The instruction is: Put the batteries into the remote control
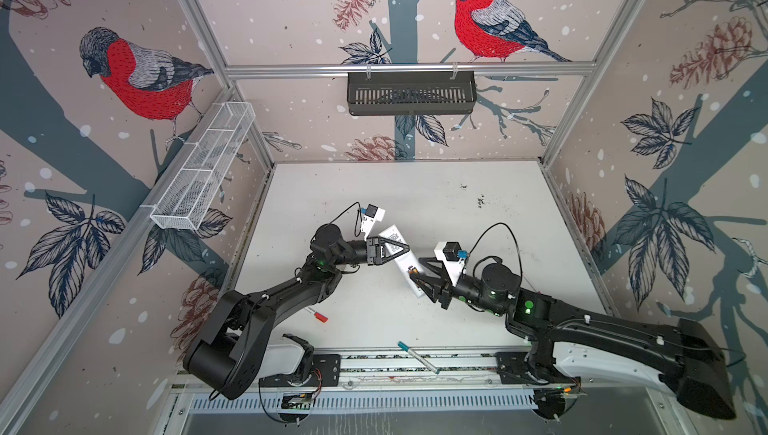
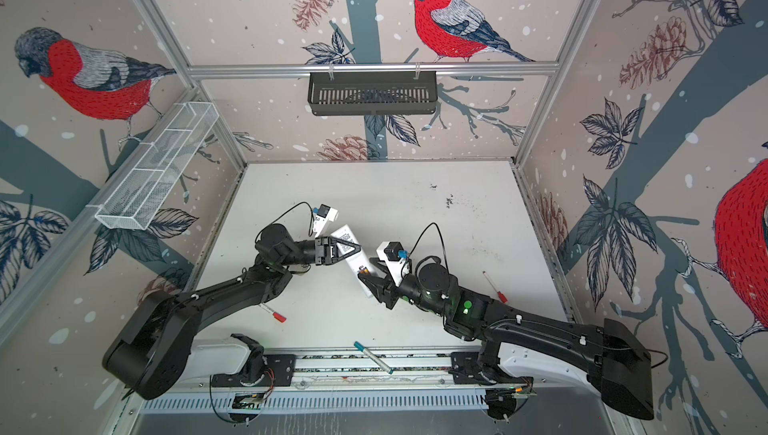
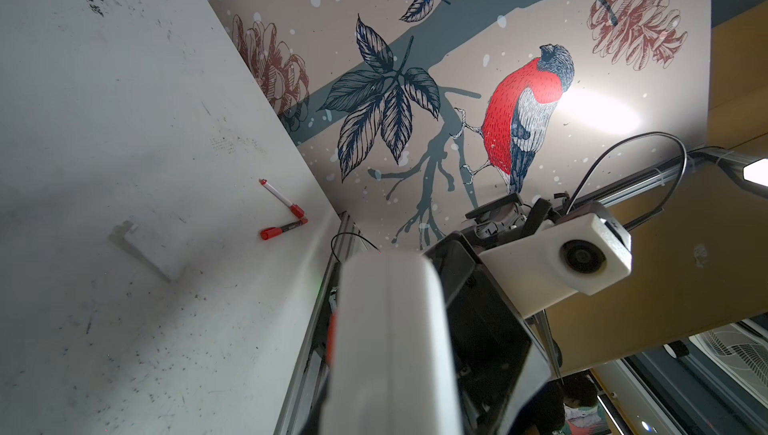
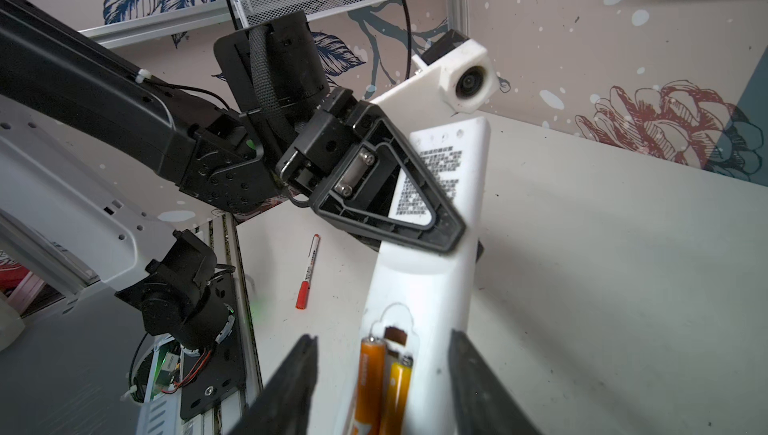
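Note:
My left gripper is shut on the white remote control, holding it label side up above the table in both top views. In the right wrist view its triangular finger crosses the remote over the printed label. Two orange batteries lie side by side in the open compartment at the remote's near end. My right gripper is open, one dark finger on each side of that end, touching neither battery. The remote's edge fills the lower middle of the left wrist view.
A red-capped marker lies near the left arm. Two more lie by the right wall. A teal-capped pen rests on the front rail. A white mesh basket and a black basket hang on the walls.

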